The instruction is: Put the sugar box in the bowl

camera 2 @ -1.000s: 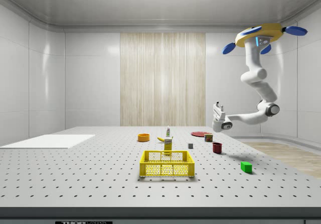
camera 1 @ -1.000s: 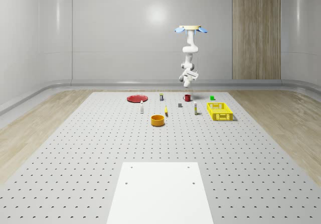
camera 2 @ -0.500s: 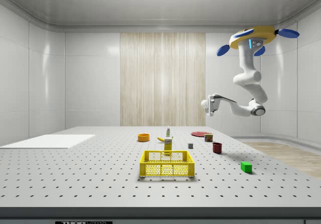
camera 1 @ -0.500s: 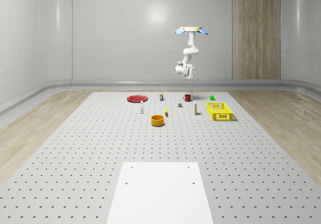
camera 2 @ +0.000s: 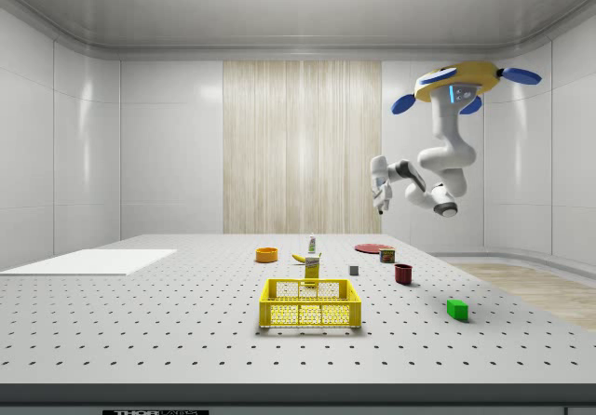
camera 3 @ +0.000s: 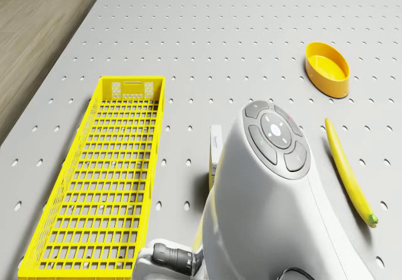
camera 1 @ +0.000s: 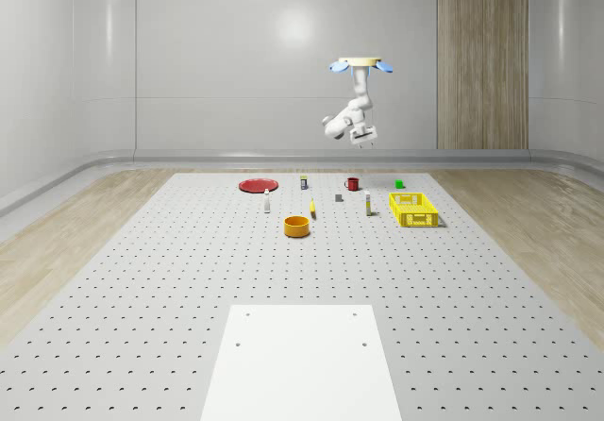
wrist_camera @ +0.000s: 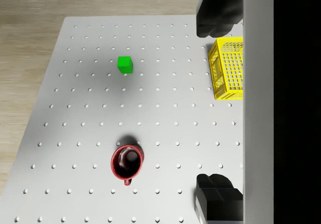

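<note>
The sugar box [camera 1: 367, 206] is a small yellow and white carton standing upright on the table beside the yellow crate; it also shows behind the crate [camera 2: 312, 264] and partly behind my arm [camera 3: 215, 149]. The orange bowl [camera 1: 297, 226] sits apart from it, nearer the table's middle [camera 2: 266, 255] [camera 3: 327, 68]. My drone [camera 1: 361, 63] hovers high over the far part of the table [camera 2: 466, 75]. The arm is folded up below it. My gripper [camera 1: 364, 138] hangs high in the air [camera 2: 377, 192], open, with nothing between its fingers [wrist_camera: 219, 106].
A yellow crate [camera 1: 413, 209] [wrist_camera: 228, 68] lies near the box. A red mug [wrist_camera: 127, 162], a green cube [wrist_camera: 125, 64], a banana [camera 3: 348, 173], a red plate [camera 1: 257, 185], a can [camera 1: 303, 182] and a grey cube [camera 1: 338, 196] stand around. A white pad [camera 1: 302, 360] covers the near end.
The arm has folded up, lifting the gripper a little higher above the table. In the side view the drone has drifted left and the gripper with it.
</note>
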Tool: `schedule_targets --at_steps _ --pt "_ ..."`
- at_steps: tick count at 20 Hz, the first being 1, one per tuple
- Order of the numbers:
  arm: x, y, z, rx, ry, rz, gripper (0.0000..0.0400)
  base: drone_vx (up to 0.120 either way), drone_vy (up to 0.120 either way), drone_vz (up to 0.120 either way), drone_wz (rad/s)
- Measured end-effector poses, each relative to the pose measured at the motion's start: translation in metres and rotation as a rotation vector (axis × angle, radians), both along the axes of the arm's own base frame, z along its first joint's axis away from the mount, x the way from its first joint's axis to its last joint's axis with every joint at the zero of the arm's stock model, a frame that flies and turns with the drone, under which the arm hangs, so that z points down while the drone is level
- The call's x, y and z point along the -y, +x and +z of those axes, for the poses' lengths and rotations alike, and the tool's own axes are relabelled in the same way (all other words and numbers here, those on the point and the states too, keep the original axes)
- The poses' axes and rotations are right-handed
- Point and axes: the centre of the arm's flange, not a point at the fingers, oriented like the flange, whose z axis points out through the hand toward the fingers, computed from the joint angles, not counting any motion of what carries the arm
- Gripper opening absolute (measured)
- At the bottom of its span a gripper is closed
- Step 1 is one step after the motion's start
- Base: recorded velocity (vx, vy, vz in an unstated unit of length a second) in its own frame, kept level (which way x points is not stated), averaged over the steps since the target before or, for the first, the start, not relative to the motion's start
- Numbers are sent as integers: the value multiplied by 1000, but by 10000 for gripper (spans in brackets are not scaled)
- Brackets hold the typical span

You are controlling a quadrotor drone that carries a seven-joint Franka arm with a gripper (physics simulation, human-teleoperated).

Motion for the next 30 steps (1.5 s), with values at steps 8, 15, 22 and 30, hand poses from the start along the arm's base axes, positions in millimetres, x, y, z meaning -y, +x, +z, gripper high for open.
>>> schedule_targets --at_steps 8,15,22,30 --pt "17 0 -3 -5 -178 -5 400 0 0 -120 0" --pt "21 0 -3 -7 -218 -6 400 57 0 -114 0" --pt "22 0 -4 -7 -229 -6 400 120 -40 0 0" --pt "23 0 -4 -7 -232 -6 400 120 -5 -45 0"
